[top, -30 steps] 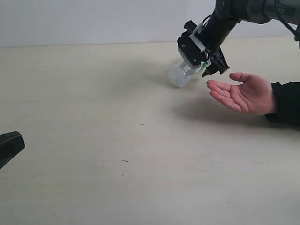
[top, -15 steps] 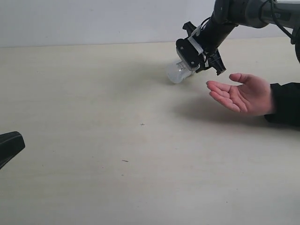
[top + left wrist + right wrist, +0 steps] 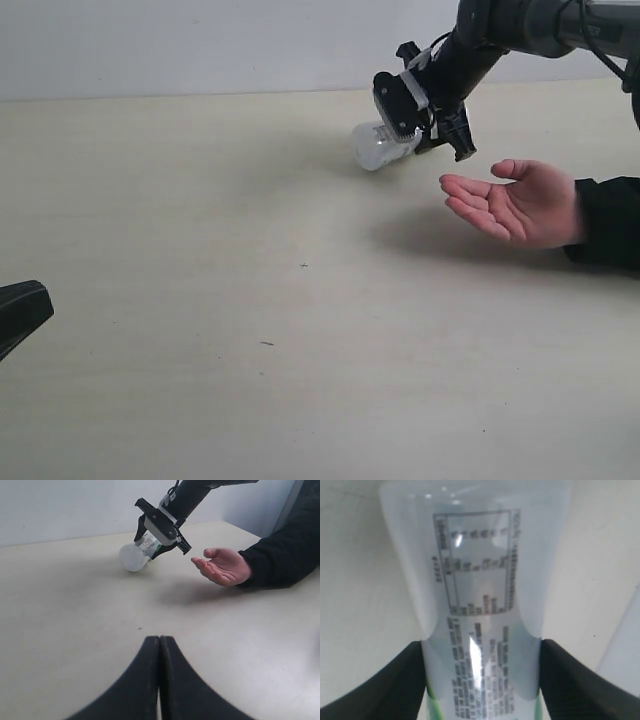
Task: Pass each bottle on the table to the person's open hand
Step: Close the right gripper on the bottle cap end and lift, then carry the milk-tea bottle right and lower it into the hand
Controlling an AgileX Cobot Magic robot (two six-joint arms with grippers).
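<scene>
A pale wall (image 3: 200,45) rises at the back; a black sleeve (image 3: 610,222) lies rightward.

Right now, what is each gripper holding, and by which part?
Right gripper: the clear bottle, fingers on its labelled sides. Left gripper: nothing.

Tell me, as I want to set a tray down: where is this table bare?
The left and middle of the table lie bare, bordered only by the left gripper at the near left edge. The near right, in front of the person's hand, is free too. Crowded: the far right, where the right gripper holds a bottle beside that hand.
</scene>
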